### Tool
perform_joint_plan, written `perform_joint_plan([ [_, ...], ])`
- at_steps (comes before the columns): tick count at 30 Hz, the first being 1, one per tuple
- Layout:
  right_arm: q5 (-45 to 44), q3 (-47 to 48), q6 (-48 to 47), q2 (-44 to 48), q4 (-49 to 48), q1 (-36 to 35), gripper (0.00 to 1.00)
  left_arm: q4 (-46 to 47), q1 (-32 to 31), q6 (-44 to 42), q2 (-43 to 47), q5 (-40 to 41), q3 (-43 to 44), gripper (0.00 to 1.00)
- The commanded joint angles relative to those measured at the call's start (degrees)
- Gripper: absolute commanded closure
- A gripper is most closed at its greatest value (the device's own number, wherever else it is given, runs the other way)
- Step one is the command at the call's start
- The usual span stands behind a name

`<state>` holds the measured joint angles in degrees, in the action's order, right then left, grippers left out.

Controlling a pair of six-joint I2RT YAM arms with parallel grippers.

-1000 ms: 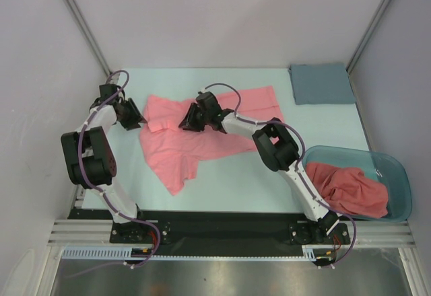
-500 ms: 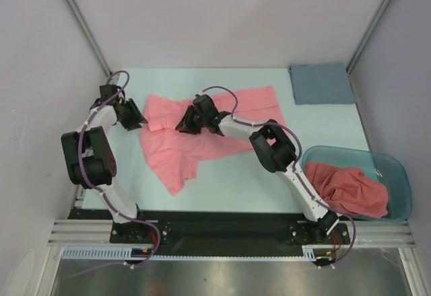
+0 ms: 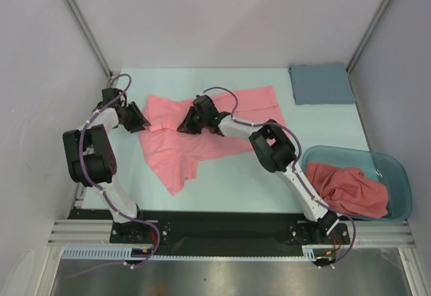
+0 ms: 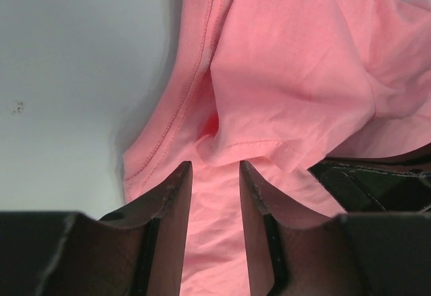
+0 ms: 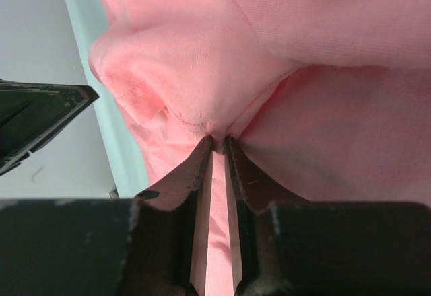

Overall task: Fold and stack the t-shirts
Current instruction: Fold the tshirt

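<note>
Right gripper [image 3: 186,122] has nudged slightly left since a second ago and its fingers have pinched in. Left gripper [image 3: 139,119] has barely shifted.

Right fingers [image 5: 195,168] are nearly together, clamped on a raised pucker of the spread t-shirt [image 3: 168,156], beside a stitched seam.

Left fingers [image 4: 176,195] sit moderately apart, low over the shirt's left edge. Pink fabric shows in the gap and the stitched hem lies just ahead of the tips. No clamp on anything that I can see.

Spread t-shirt lies rumpled on the table [image 3: 229,181], centre-left, between the two grippers. One part runs toward the far right, and a flap points to the near edge.

Bunched t-shirt [image 3: 350,188] sits in the teal tub [image 3: 402,175], near right.

Grey-blue cloth [image 3: 322,83] lies flat at the far right corner, apart from the spread t-shirt.
</note>
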<state>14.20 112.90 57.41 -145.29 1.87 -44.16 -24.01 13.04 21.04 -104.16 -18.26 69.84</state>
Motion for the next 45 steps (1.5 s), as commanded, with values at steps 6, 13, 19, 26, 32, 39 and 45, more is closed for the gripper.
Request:
perform_joint_plan([
  [6,0.04,0.74,0.86,0.36,-0.99,0.13,0.88,4.5,0.32,0.32,-2.97,-1.43,-1.82,0.65],
  [13,0.39,0.48,0.69,0.71,-0.81,0.3,0.91,6.34,0.23,0.67,-4.91,-1.87,-0.94,0.67],
  [19,1.19,0.04,-0.28,1.5,-0.11,0.3,0.94,8.19,0.15,1.2,-5.53,-2.74,-0.76,0.69],
  [26,1.54,-0.4,-0.45,1.68,-0.29,0.66,0.97,9.33,-0.12,1.9,-6.32,-3.27,0.38,0.87],
  [32,1.54,-0.49,-2.38,3.0,1.82,1.01,1.0,8.19,-0.56,1.9,-4.65,-2.31,0.38,1.0],
  [39,1.45,-1.46,-8.27,7.39,8.31,2.24,1.0,1.96,-1.44,-1.87,-0.61,1.91,1.52,1.0],
  [45,5.04,-1.63,-11.26,9.06,10.35,3.73,1.0,-1.21,-1.44,-3.02,1.06,3.67,1.61,1.0],
])
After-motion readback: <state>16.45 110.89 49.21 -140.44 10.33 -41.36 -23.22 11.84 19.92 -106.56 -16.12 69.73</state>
